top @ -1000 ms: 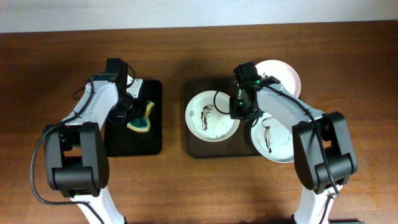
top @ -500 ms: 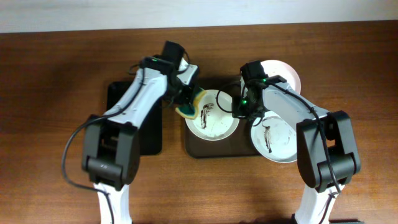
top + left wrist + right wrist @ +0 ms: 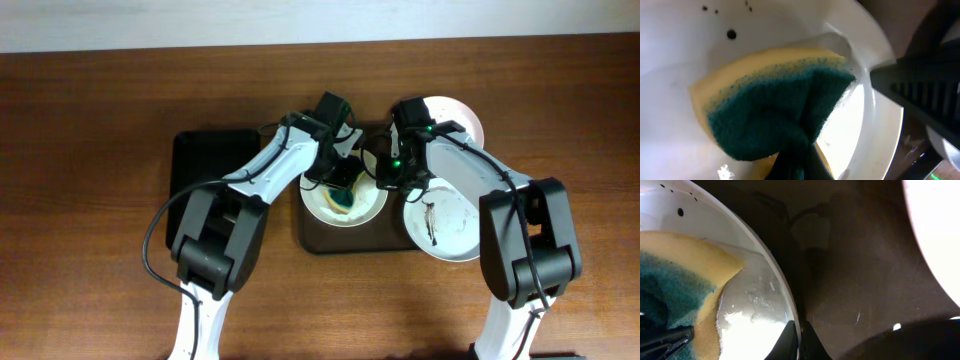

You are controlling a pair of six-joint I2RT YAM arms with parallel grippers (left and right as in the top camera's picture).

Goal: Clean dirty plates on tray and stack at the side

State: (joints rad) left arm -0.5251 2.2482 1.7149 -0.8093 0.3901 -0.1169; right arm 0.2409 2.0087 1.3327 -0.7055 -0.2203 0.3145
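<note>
Low on plate (image 3: 314, 196); left claw (image 3: 345, 185) (sponge (image 3: 775, 120))

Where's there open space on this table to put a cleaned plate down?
Bare: the black tray left of the brown tray, and the table in front of both trays. Crowded: the brown tray, the left gripper pressing a sponge into the left plate and the right gripper pinching its rim.

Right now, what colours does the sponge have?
The sponge is yellow and dark green; clearest in left wrist view.
</note>
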